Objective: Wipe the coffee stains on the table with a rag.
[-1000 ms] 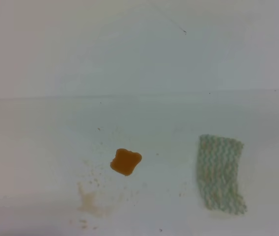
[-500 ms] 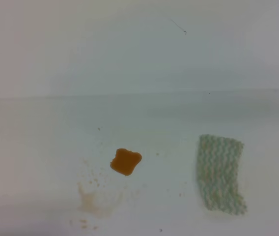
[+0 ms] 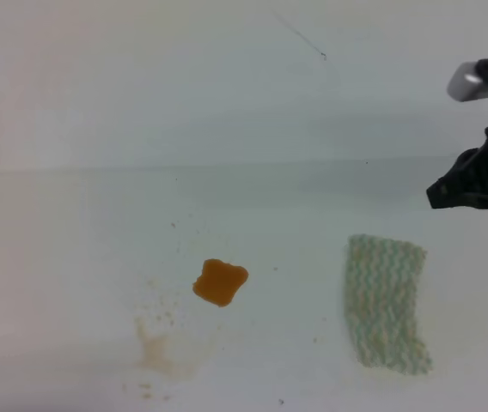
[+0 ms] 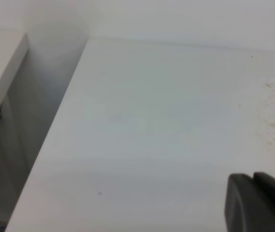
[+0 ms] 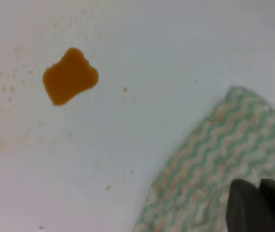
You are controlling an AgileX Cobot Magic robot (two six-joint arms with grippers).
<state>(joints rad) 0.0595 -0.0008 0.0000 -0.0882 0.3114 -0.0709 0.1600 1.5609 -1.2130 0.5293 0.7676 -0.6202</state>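
Orange-brown coffee stains (image 5: 70,76) left of the rag (image 5: 215,164)

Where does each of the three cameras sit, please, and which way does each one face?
Exterior high: above the front, looking down on the table, orange blob and rag; the right tool enters at the right edge.
Left wrist: on the left arm, facing the table's bare left part; a dark tool tip shows.
Right wrist: on the right arm, looking down; tool tip shows.
Shared: exterior and right wrist both show blob and rag.

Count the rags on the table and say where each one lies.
1. The rag lies flat on the table, to the right of the orange blob, below the right gripper. No other shows.
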